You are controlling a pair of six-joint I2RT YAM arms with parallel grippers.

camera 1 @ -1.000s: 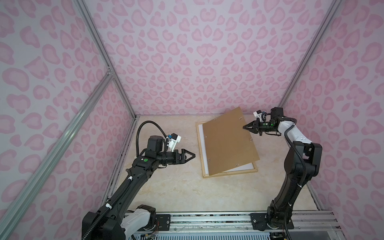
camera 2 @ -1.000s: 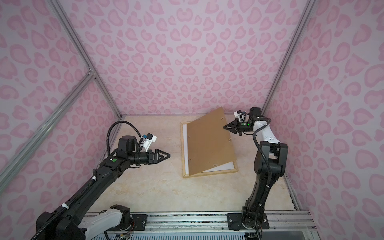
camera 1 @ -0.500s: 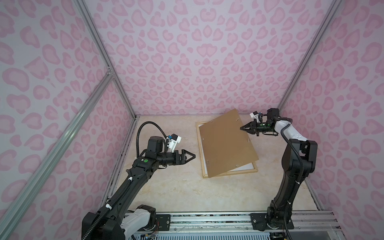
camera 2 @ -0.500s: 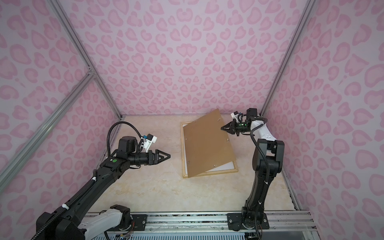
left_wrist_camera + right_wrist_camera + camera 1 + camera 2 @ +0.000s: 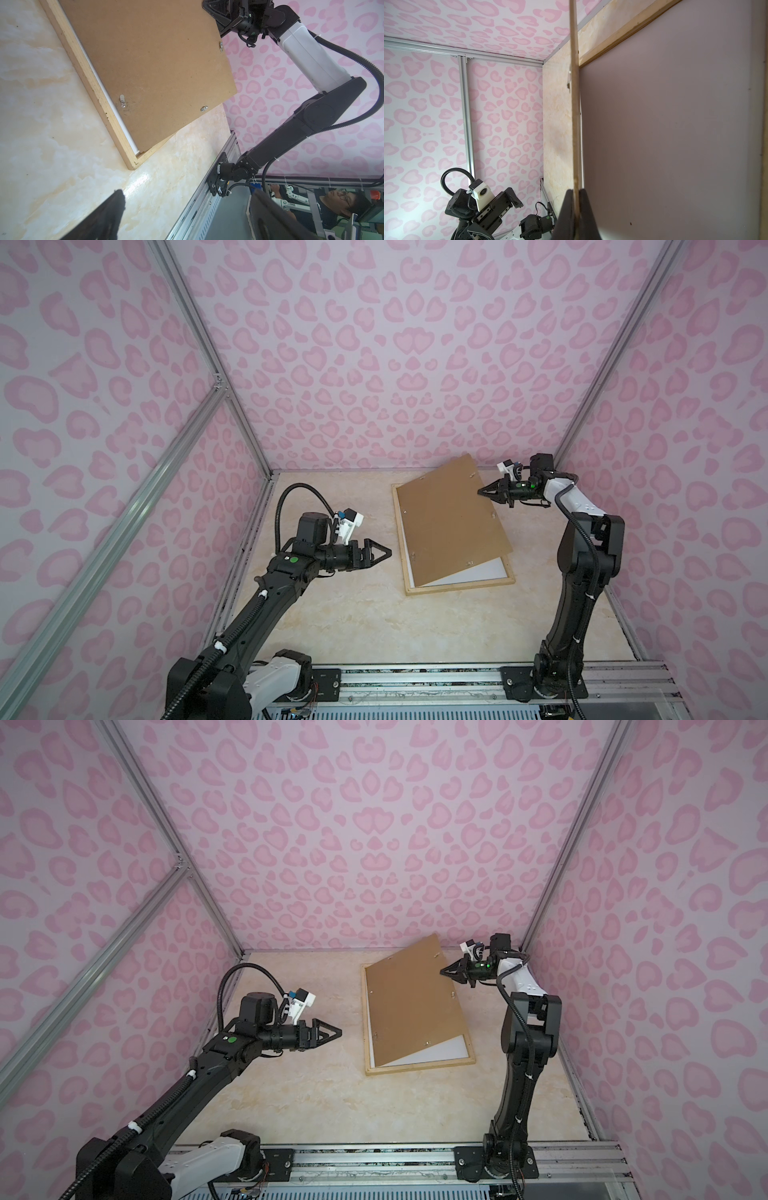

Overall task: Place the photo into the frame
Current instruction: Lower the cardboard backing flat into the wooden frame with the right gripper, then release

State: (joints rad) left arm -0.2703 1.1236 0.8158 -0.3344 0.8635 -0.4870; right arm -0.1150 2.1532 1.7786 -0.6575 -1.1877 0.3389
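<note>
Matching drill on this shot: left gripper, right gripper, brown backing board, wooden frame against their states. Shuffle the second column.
1. left gripper
2. right gripper
3. backing board
4. frame

A. lying flat
B. shut on the backing board's edge
C. open, holding nothing
D. tilted, one side raised

Pairs: 1-C, 2-B, 3-D, 4-A

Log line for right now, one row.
right gripper: shut on backing board edge, board tilted above frame | left gripper: open, clear of frame | white sheet inside frame
</note>
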